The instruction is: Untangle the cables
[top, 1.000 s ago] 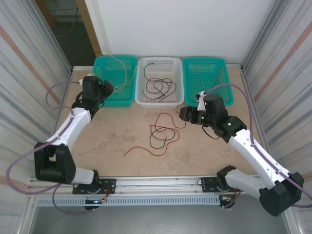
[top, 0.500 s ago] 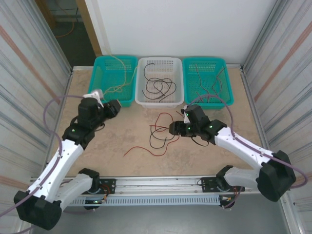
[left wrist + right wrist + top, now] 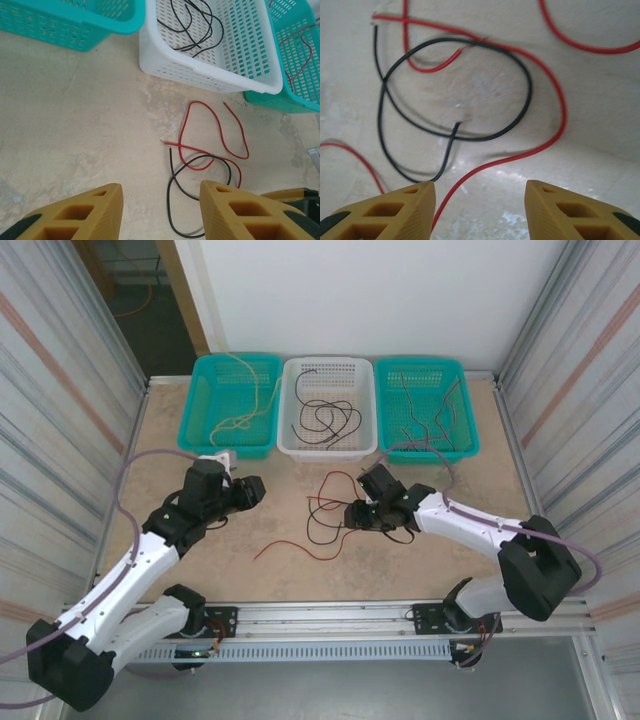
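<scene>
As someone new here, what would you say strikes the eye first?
A tangle of red and black cables lies in the middle of the table. The right arm reaches over it, jaws apart. Behind stand the left teal basket, the white basket and the right teal basket, each holding cables.

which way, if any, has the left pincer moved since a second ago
Yes. The left pincer has drawn back from the left teal basket toward the near edge of the table, and slightly rightward.
</scene>
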Available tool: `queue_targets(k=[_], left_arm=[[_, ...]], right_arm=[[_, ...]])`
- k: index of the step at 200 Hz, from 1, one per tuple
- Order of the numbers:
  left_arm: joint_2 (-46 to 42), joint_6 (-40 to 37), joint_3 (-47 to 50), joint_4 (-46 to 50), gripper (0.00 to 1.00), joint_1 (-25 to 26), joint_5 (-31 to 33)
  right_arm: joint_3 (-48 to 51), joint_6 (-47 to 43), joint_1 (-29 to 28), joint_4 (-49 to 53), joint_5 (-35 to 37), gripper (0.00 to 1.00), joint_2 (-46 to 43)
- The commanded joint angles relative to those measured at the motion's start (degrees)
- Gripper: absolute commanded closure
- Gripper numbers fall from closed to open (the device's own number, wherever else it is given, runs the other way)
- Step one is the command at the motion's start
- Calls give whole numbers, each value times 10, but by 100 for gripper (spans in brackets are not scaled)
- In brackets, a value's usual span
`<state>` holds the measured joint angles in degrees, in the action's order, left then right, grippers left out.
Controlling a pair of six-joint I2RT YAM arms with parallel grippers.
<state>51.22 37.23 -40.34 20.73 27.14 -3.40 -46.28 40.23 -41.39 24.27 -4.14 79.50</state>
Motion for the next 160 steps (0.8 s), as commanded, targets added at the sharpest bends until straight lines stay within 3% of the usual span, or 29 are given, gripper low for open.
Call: queue_targets(k=[1, 31, 87, 160], left_arm=[[2, 2, -6, -14, 56, 5, -14], [-13, -4, -11, 1, 56, 5, -4], [-23, -1, -12, 3, 56, 5, 2], [-17, -2, -21, 6, 57, 5, -1]], right_arm=[[-54, -53, 29, 53, 61, 51, 11], [-58, -76, 77, 36, 10, 53, 30], [-50, -93, 73, 8, -15, 52, 96], [-43, -91, 74, -20, -10, 61, 141]])
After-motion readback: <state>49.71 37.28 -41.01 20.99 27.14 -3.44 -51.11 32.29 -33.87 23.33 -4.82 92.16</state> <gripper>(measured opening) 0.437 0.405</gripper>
